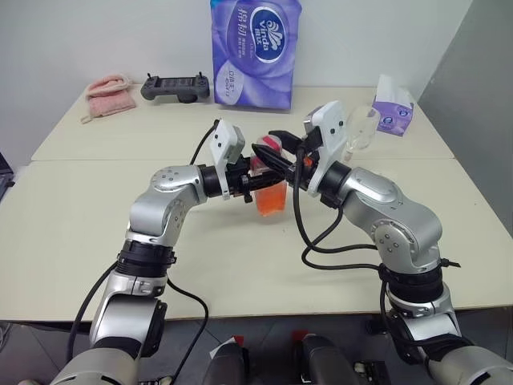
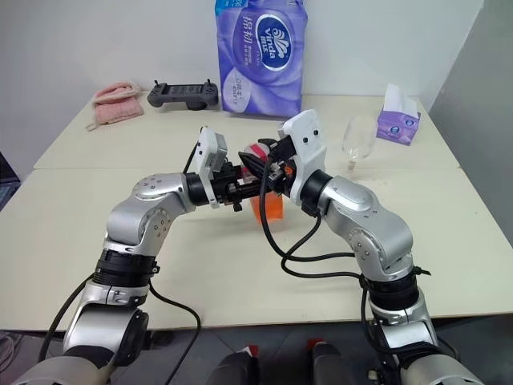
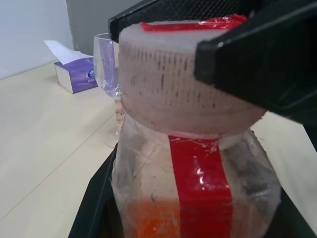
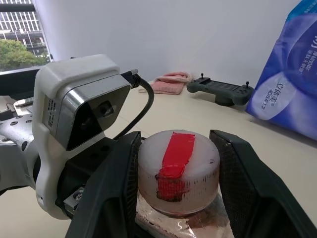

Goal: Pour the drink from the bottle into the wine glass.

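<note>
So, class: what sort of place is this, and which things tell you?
Probably an office or lab test room: plain pale tables against a bare wall, a handheld controller, and a tissue pack.

The tall purple tissue pack [image 1: 255, 52] at the back of the counter [image 1: 72, 208] carries the brand name "Vinda" in white on a dark blue oval, with large white Chinese characters to the left of it that I cannot read for certain. Smaller print lower on the pack is too small to read.
</note>
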